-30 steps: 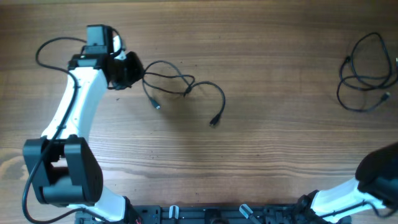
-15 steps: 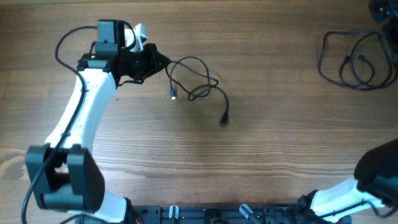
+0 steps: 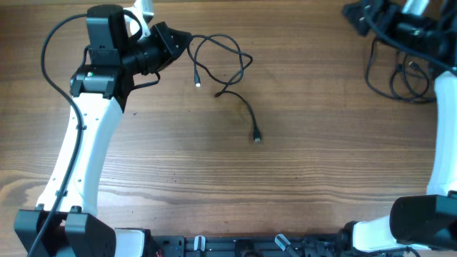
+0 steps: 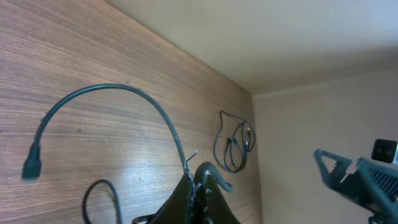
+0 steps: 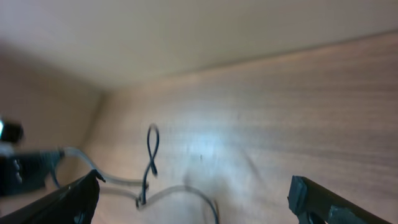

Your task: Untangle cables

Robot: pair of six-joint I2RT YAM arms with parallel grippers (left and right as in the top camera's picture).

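One thin black cable (image 3: 248,59) trails in loose loops from my left gripper (image 3: 182,41) at the back left. Its silver-tipped end (image 3: 196,83) hangs near the loops and its black plug (image 3: 257,137) lies further forward on the wood. The left wrist view shows my left gripper (image 4: 198,190) shut on that cable (image 4: 124,89), with the plug (image 4: 30,168) at the left. A second bundle of cables (image 3: 368,68) lies at the back right, also seen far off (image 4: 233,146). My right gripper (image 3: 351,13) hovers beside it, open with nothing between its jaws (image 5: 193,199). A blurred cable (image 5: 152,152) shows beyond them.
The white left arm (image 3: 86,135) runs along the left side of the wooden table (image 3: 321,164). The right arm (image 3: 446,114) runs down the right edge. A black rail (image 3: 243,246) lines the front edge.
My left gripper has carried its cable toward the back of the table, dragging the loops along but leaving the plug about where it was. The right arm has swung into view at the back right, with open jaws.
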